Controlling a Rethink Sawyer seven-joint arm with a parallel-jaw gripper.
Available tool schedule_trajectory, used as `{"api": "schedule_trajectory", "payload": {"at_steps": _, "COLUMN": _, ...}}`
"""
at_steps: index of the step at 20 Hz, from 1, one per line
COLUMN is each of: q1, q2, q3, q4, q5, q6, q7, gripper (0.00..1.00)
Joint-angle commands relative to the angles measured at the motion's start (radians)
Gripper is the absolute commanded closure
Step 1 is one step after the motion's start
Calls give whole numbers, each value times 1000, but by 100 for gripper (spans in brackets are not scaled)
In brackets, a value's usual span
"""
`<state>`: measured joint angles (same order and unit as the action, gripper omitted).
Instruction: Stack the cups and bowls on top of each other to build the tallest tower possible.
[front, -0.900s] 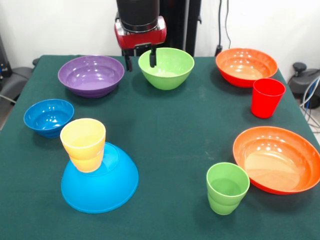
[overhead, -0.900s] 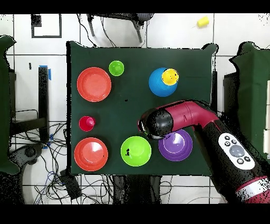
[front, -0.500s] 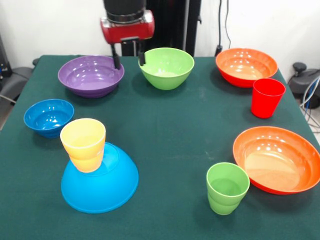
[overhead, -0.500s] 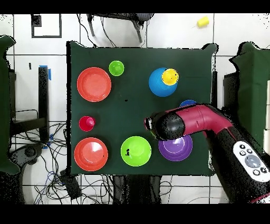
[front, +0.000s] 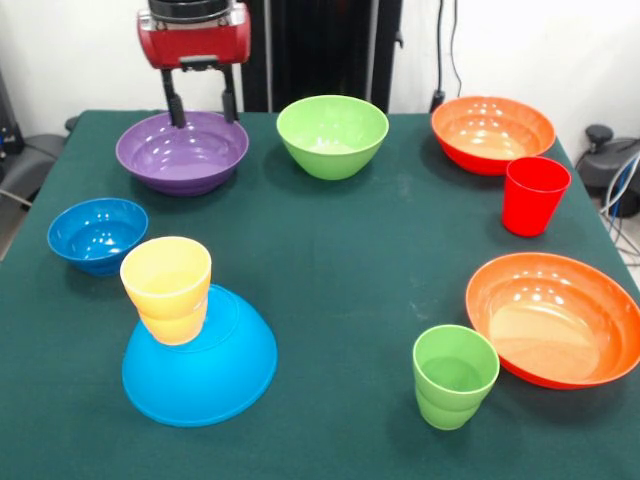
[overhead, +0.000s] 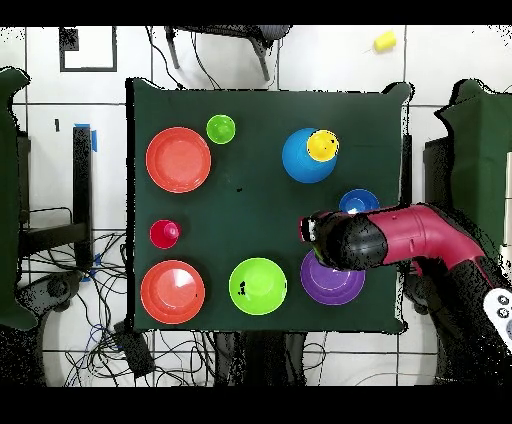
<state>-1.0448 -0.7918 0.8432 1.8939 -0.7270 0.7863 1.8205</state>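
My gripper (front: 203, 107) is open and empty, with its fingers hanging over the far rim of the purple bowl (front: 182, 152). In the overhead view my arm covers part of the purple bowl (overhead: 330, 289). The tower is an upside-down light-blue bowl (front: 205, 365) with one yellow cup (front: 167, 288) on it, at the near left. It also shows in the overhead view (overhead: 300, 160). The green bowl (front: 333, 135), dark blue bowl (front: 97, 233), two orange bowls (front: 492, 130) (front: 555, 318), red cup (front: 534, 195) and green cup (front: 455, 375) stand apart on the table.
The table has a dark green cloth (front: 350, 250). The robot's black pedestal (front: 320, 50) stands behind the far edge. Cables lie on the floor around the table (overhead: 150, 350). A small yellow object (overhead: 384, 41) lies on the floor beyond the table.
My gripper has moved from beside the green bowl to over the purple bowl, leftward in the front view. It has stayed open. The cups and bowls have not moved.
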Motion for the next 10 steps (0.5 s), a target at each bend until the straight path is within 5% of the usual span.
{"api": "schedule_trajectory", "payload": {"at_steps": 1, "q1": 7, "q2": 0, "q3": 59, "q4": -45, "q5": -79, "q6": -22, "q7": -299, "gripper": 0}}
{"api": "schedule_trajectory", "payload": {"at_steps": 10, "q1": -13, "q2": 36, "q3": 51, "q4": -73, "q5": -153, "q6": -57, "q7": -310, "gripper": 0}}
